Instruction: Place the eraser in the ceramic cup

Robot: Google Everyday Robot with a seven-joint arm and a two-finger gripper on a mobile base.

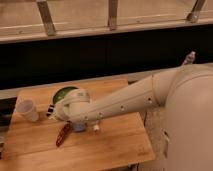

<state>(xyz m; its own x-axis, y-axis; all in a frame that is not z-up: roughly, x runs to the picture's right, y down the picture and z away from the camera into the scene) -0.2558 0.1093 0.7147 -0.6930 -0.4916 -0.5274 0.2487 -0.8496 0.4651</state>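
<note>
We are looking down on a wooden desk [115, 145], and the white arm [125, 102] is reaching in from the right, stretching across the back half of the desk toward its left side; the rounded wrist is sitting over the near edge of the green bowl [64, 93] and covering part of its rim; the gripper [52, 111] is poking out at the arm's left end, raised well above the desk, just left of the bowl, hanging between the bowl and the ceramic cup [27, 110]; the wrist is hiding most of it, so we are not able to make out whether it is spread or closed; a dark patch is showing right at its tip, and we cannot say whether that is the eraser or part of the gripper itself, so that is as far as we are placing the eraser; the cup is standing upright near the left edge of the desk, mouth up, close to the gripper but apart from it; nearer to us, a slim red object [62, 134] is lying tilted on the wood below the wrist; a small blue-grey pad [79, 127] is sitting just right of it, tucked under the arm; a little white object [95, 129] is lying just beside the pad.
</note>
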